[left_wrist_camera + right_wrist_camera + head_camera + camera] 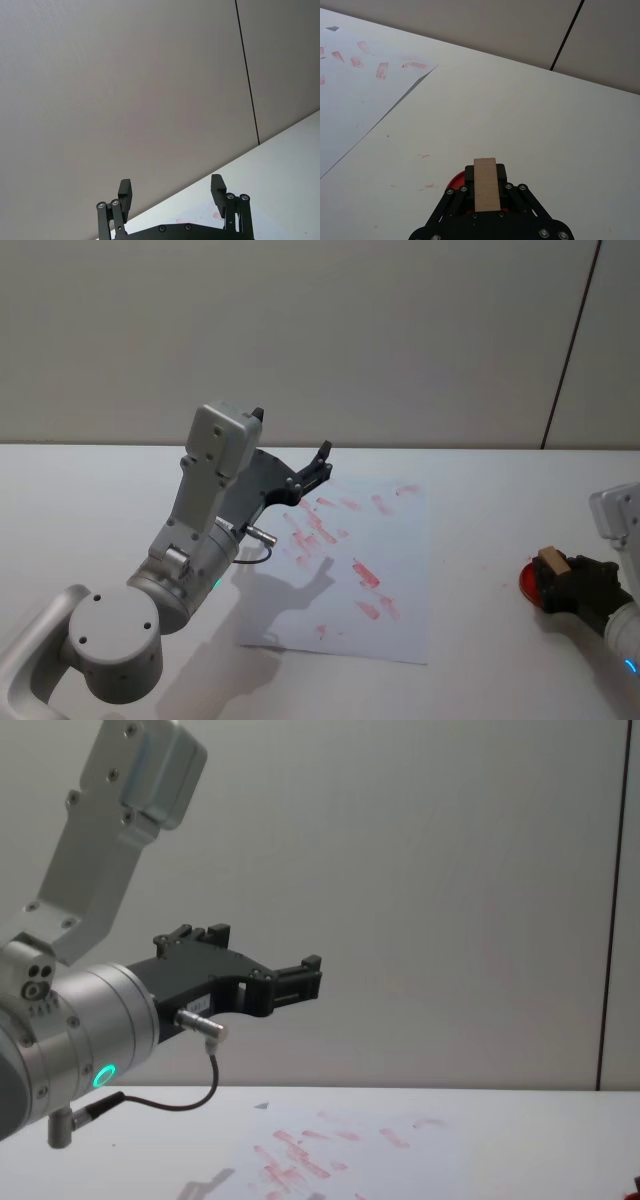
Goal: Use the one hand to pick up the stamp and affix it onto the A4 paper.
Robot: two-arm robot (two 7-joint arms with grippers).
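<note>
Over round red pad (456,181), R hand (486,174) clamps wood-block stamp (486,192) (L hand (170,192) spread near A4 paper (400,580)).

One stamp (551,561), one A4 paper (400,540), perhaps one inkpad (529,585)

A plain grey-beige wall (300,330) stands behind a white table (80,500) and meets its far edge in a straight line. 1 thin dark seam (571,345) runs down the wall on the right, slanting slightly in the head view. The light is soft and even, with faint shadows on the tabletop.
</note>
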